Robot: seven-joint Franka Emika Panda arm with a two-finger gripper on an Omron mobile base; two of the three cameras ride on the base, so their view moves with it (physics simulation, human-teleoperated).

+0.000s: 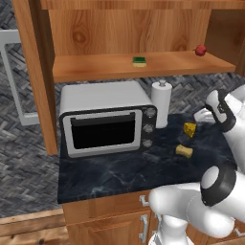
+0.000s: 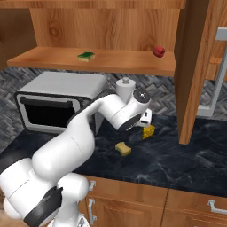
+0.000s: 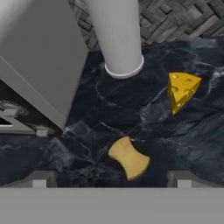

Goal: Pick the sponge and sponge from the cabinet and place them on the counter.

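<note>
While open, hand (image 3: 111, 179) hovers seemingly above olive sponge (image 3: 128, 157).

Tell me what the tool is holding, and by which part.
Nothing. The tool is open above the counter, with the olive sponge lying free below it.

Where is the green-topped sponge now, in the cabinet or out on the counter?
In the cabinet: the green-topped sponge lies flat on the wooden shelf, above the microwave.
</note>
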